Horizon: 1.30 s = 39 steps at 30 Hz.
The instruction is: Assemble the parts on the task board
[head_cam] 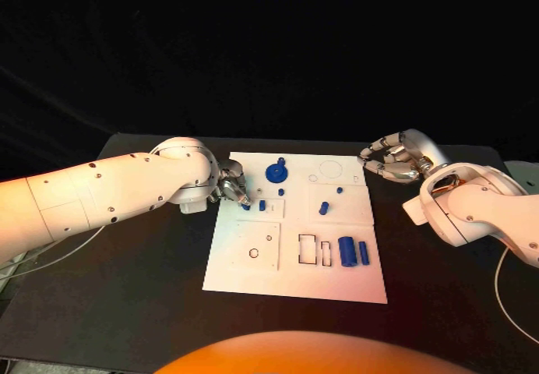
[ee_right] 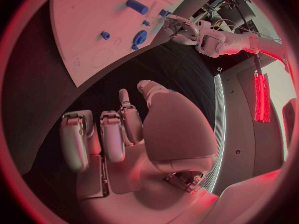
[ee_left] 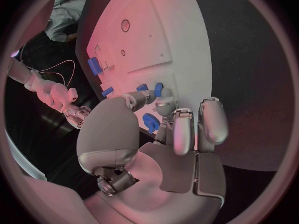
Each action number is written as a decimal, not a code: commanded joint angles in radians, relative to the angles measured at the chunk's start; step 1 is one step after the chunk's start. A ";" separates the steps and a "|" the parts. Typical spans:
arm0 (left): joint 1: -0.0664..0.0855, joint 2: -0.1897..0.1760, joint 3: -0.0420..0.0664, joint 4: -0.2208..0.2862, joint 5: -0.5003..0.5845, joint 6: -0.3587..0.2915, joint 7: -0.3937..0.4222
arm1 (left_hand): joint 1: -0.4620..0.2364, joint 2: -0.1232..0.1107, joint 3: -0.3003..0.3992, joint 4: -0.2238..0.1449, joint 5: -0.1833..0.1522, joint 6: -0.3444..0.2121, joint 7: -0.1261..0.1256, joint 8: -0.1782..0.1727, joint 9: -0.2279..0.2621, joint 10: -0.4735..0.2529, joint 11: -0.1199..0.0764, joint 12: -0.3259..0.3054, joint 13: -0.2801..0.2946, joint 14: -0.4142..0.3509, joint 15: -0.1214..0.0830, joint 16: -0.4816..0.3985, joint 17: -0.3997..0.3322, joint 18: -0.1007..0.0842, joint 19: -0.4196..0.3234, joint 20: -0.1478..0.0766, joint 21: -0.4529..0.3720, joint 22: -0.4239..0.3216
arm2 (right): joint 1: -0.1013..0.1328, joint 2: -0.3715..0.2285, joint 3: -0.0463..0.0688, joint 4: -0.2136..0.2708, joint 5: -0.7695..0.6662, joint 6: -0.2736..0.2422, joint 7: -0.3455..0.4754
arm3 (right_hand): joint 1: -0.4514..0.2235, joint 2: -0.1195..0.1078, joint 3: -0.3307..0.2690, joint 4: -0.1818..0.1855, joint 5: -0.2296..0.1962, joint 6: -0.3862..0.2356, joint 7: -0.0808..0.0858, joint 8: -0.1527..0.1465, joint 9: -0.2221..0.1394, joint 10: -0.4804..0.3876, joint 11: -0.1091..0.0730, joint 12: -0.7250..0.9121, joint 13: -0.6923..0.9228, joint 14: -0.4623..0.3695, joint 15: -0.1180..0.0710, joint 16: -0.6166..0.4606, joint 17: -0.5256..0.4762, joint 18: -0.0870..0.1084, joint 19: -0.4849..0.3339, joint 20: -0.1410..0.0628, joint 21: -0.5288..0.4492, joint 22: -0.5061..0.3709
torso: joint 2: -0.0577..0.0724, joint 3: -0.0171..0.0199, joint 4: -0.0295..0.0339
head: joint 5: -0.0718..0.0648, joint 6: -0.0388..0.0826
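The white task board (head_cam: pixel 294 276) lies mid-table. My left hand (head_cam: pixel 230 188) hovers at its left edge, fingertips (ee_left: pixel 166 104) down beside two small blue pegs (head_cam: pixel 245 207) (head_cam: pixel 262 206). The nearer peg (ee_left: pixel 142 87) lies right at the thumb tip; whether it is pinched is unclear. A blue gear-shaped part (head_cam: pixel 276 171) stands just beyond that hand, also seen as the gear (ee_left: pixel 151 122). Two blue cylinders (head_cam: pixel 347 252) sit at the board's lower right. My right hand (head_cam: pixel 393 160) hangs off the board's far right corner, fingers curled in, holding nothing.
More small blue parts stand on the board at mid-right (head_cam: pixel 323 208) and further back (head_cam: pixel 339 189) (head_cam: pixel 281 192). Rectangular slots (head_cam: pixel 307 248) and a round hole (head_cam: pixel 254 252) mark the board's near half. Black table (head_cam: pixel 135 296) surrounds the board.
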 commanded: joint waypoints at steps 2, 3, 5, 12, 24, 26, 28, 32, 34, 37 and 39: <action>-0.001 0.004 0.000 0.001 0.013 0.012 0.003 | -0.014 -0.001 0.027 -0.036 -0.004 0.027 -0.019 0.002 -0.001 0.009 -0.003 0.006 0.004 0.075 -0.006 0.009 0.137 -0.019 0.008 0.001 0.007 0.005 | -0.001 -0.001 0.000 0.001 -0.006 0.008 0.007 | -0.002 -0.004 0.003 0.000 0.006 -0.005 0.000 0.003 -0.001 -0.001 -0.005 -0.002 0.095 0.090 -0.006 -0.005 0.201 0.006 0.082 -0.005 -0.003 0.235 | 0.000 0.0003 -0.0007 | 0.000 -0.002; -0.001 0.005 0.000 0.001 0.013 0.015 0.003 | -0.016 -0.001 0.025 -0.034 -0.004 0.028 -0.020 0.002 -0.001 0.009 -0.003 0.006 0.004 0.075 -0.007 0.009 0.138 -0.019 0.008 0.000 0.007 0.005 | -0.001 -0.001 0.000 0.002 -0.006 0.008 0.007 | -0.002 -0.004 0.003 0.000 0.006 -0.005 0.000 0.003 -0.001 -0.001 -0.005 -0.002 0.095 0.090 -0.006 -0.005 0.201 0.006 0.082 -0.005 -0.003 0.235 | 0.000 0.0002 -0.0006 | -0.001 -0.002; -0.001 0.005 0.000 0.001 0.014 0.020 0.003 | -0.019 -0.004 0.019 -0.032 -0.004 0.029 -0.021 0.002 0.000 0.010 -0.004 0.006 0.004 0.075 -0.007 0.010 0.140 -0.019 0.010 0.000 0.008 0.008 | -0.001 -0.002 0.000 0.002 -0.006 0.007 0.008 | -0.002 -0.004 0.003 0.000 0.006 -0.005 0.000 0.003 -0.001 -0.001 -0.005 -0.002 0.095 0.090 -0.006 -0.005 0.201 0.006 0.082 -0.005 -0.003 0.235 | 0.000 0.0003 -0.0007 | -0.001 -0.003; -0.001 0.007 0.000 -0.001 0.014 0.026 0.002 | -0.031 -0.008 0.003 -0.023 -0.004 0.035 -0.023 0.001 0.000 0.011 -0.006 0.007 0.005 0.076 -0.009 0.012 0.144 -0.020 0.011 -0.002 0.009 0.009 | -0.001 -0.003 0.000 0.003 -0.006 0.005 0.009 | -0.002 -0.004 0.003 0.000 0.006 -0.005 0.000 0.003 -0.001 -0.001 -0.005 -0.002 0.095 0.090 -0.006 -0.005 0.201 0.006 0.082 -0.005 -0.003 0.235 | 0.000 0.0007 0.0004 | -0.002 -0.004; -0.001 0.016 0.000 -0.014 0.018 0.024 0.002 | -0.045 -0.007 -0.019 -0.007 -0.008 0.042 -0.024 -0.001 0.001 0.012 -0.007 0.006 0.004 0.077 -0.010 0.013 0.146 -0.019 0.010 -0.003 0.008 0.008 | 0.000 -0.004 0.000 0.004 -0.006 0.004 0.009 | -0.002 -0.004 0.003 0.000 0.006 -0.005 0.000 0.003 -0.001 -0.001 -0.005 -0.002 0.095 0.090 -0.006 -0.005 0.201 0.006 0.082 -0.005 -0.003 0.235 | -0.001 0.0001 -0.0001 | -0.003 -0.004; -0.001 0.019 0.000 -0.016 0.019 0.027 0.002 | -0.049 -0.006 -0.024 -0.002 -0.008 0.045 -0.025 -0.001 0.002 0.012 -0.008 0.006 0.003 0.077 -0.010 0.014 0.149 -0.020 0.011 -0.004 0.009 0.011 | 0.000 -0.004 0.000 0.005 -0.006 0.004 0.009 | -0.004 -0.005 0.005 0.000 0.006 -0.006 0.000 0.003 -0.001 -0.002 -0.005 -0.004 0.094 0.090 -0.006 -0.006 0.201 0.006 0.081 -0.005 -0.006 0.234 | -0.001 -0.0002 -0.0001 | -0.004 -0.005; -0.001 0.020 0.000 -0.018 0.020 0.029 0.001 | -0.050 -0.006 -0.027 -0.001 -0.008 0.047 -0.026 0.000 0.003 0.011 -0.008 0.005 0.002 0.077 -0.011 0.014 0.148 -0.020 0.012 -0.004 0.010 0.013 | 0.000 -0.004 0.000 0.004 -0.006 0.003 0.009 | -0.004 -0.005 0.005 0.000 0.006 -0.006 0.000 0.003 -0.001 -0.002 -0.005 -0.004 0.094 0.090 -0.006 -0.006 0.201 0.006 0.081 -0.005 -0.006 0.234 | -0.001 -0.0004 -0.0001 | -0.003 -0.005; -0.001 0.021 -0.001 -0.021 0.021 0.035 0.000 | -0.051 -0.006 -0.028 0.000 -0.008 0.048 -0.026 0.001 0.003 0.012 -0.008 0.006 0.003 0.078 -0.011 0.015 0.150 -0.021 0.013 -0.004 0.010 0.014 | 0.000 -0.004 0.000 0.004 -0.005 0.004 0.009 | -0.005 -0.005 0.006 0.000 0.006 -0.007 0.000 0.003 -0.001 -0.002 -0.005 -0.003 0.094 0.090 -0.006 -0.006 0.201 0.006 0.081 -0.005 -0.006 0.234 | 0.000 0.0000 0.0000 | -0.003 -0.005; -0.001 0.022 -0.001 -0.022 0.021 0.037 0.000 | -0.052 -0.006 -0.030 0.001 -0.008 0.049 -0.026 0.001 0.003 0.012 -0.009 0.006 0.003 0.078 -0.011 0.015 0.151 -0.021 0.013 -0.004 0.010 0.014 | 0.000 -0.004 0.000 0.004 -0.005 0.003 0.009 | -0.005 -0.005 0.006 0.000 0.006 -0.007 0.000 0.003 -0.001 -0.002 -0.005 -0.003 0.094 0.090 -0.006 -0.006 0.201 0.006 0.081 -0.005 -0.006 0.234 | 0.000 0.0000 0.0003 | -0.003 -0.006; -0.001 0.022 -0.001 -0.023 0.021 0.039 0.000 | -0.055 -0.006 -0.034 0.004 -0.008 0.050 -0.027 0.001 0.004 0.012 -0.009 0.006 0.003 0.078 -0.011 0.015 0.151 -0.021 0.013 -0.005 0.010 0.015 | 0.000 -0.003 0.000 0.004 -0.005 0.003 0.009 | -0.005 -0.005 0.006 0.000 0.006 -0.007 0.000 0.003 -0.001 -0.002 -0.005 -0.003 0.094 0.090 -0.006 -0.006 0.201 0.006 0.081 -0.005 -0.006 0.234 | 0.000 0.0000 0.0006 | -0.004 -0.005; -0.001 0.022 -0.001 -0.024 0.021 0.039 0.000 | -0.056 -0.007 -0.037 0.006 -0.008 0.051 -0.027 0.001 0.004 0.012 -0.009 0.006 0.003 0.078 -0.011 0.015 0.151 -0.021 0.014 -0.005 0.010 0.015 | 0.000 -0.003 0.000 0.004 -0.005 0.003 0.010 | -0.005 -0.005 0.006 0.000 0.006 -0.007 0.000 0.003 -0.001 -0.002 -0.005 -0.003 0.094 0.090 -0.006 -0.006 0.201 0.006 0.081 -0.005 -0.006 0.234 | 0.000 -0.0005 0.0006 | -0.004 -0.006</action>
